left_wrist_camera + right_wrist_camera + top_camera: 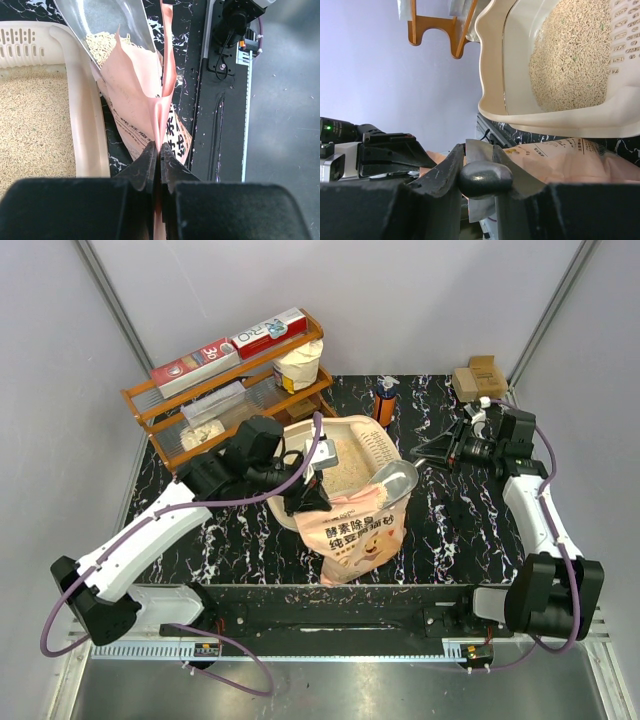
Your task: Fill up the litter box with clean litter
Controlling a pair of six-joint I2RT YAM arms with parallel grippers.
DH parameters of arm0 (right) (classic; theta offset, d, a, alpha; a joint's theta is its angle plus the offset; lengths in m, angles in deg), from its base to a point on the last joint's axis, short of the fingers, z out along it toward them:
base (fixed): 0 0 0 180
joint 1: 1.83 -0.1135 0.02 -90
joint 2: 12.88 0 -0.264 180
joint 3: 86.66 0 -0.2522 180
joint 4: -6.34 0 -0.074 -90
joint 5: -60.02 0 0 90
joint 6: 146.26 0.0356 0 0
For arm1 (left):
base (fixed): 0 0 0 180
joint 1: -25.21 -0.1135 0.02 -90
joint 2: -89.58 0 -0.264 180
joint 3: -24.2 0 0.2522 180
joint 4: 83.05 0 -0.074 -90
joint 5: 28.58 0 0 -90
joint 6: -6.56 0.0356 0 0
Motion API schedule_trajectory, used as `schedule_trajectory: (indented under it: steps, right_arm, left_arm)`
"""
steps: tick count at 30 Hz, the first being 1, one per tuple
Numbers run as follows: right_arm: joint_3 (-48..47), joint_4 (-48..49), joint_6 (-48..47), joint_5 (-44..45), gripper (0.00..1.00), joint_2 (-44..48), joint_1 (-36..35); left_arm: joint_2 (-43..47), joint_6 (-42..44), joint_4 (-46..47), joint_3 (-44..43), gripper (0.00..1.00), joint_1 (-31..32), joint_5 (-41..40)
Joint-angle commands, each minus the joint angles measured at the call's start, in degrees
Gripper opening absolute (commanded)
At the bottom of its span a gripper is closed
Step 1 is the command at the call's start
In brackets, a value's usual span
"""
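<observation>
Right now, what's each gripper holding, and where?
The left gripper pinches the litter bag at its top edge; the right gripper grips the scoop by its handle.

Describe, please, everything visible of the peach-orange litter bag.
The litter bag is thin peach-orange plastic, creased, printed with dark Chinese characters. It stands with its top open on the marbled table, right beside the near wall of the litter box. The left end effector is shut on its top edge. A grey scoop with pellets in it sits at its mouth.
</observation>
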Motion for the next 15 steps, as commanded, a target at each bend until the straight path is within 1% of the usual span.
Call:
schedule_trajectory:
  steps: [1, 6, 11, 15]
  right_arm:
    - [1.0, 5.6, 3.2, -3.9, 0.00, -1.7, 1.5]
    - [1.1, 6.0, 3.9, -4.5, 0.00, -3.1, 2.2]
    - [-1.4, 6.0, 4.3, -4.9, 0.00, -4.6, 2.7]
    - [-4.1, 6.4, 4.8, -4.8, 0.00, -7.6, 3.3]
  left_arm:
    - [4.2, 2.7, -0.7, -3.4, 0.00, 0.1, 0.9]
    - [4.5, 3.4, -1.2, -3.4, 0.00, 0.0, 0.4]
    - [4.5, 3.7, -0.4, -2.6, 0.00, -0.3, -0.1]
    - [4.5, 3.7, 0.3, -2.1, 0.00, -1.5, -0.4]
